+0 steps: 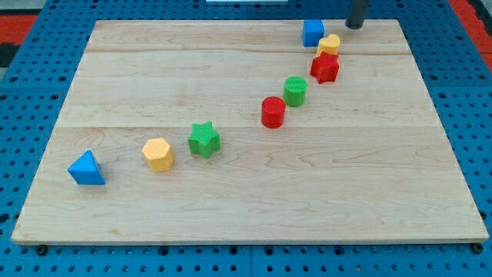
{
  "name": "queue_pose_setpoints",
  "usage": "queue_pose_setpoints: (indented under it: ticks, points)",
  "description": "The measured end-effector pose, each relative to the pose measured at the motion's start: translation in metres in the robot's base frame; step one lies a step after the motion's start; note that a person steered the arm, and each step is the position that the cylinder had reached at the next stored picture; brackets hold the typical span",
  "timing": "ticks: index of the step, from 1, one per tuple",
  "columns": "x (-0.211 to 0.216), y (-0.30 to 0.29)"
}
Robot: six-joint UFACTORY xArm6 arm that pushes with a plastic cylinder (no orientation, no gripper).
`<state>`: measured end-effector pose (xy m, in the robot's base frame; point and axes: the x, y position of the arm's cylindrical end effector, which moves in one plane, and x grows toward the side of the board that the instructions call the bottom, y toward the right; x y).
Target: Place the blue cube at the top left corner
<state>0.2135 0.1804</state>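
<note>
The blue cube [312,32] sits near the view's top edge of the wooden board [231,208], right of centre. My tip [354,27] is at the view's top, a short way right of the blue cube and apart from it, just above the yellow block [329,44]. The board's top left corner [104,31] is far to the left of the cube.
A red star-like block [325,68] lies just below the yellow block. A green cylinder [295,91] and a red cylinder [273,112] follow diagonally down-left. A green star [204,140], a yellow hexagon [158,154] and a blue triangle [86,169] lie at the lower left.
</note>
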Motion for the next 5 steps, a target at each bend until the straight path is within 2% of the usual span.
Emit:
queue_pose_setpoints:
  ticks: [2, 4, 5]
  points:
    - [0.019, -0.117]
    - [0.019, -0.254]
    - [0.019, -0.259]
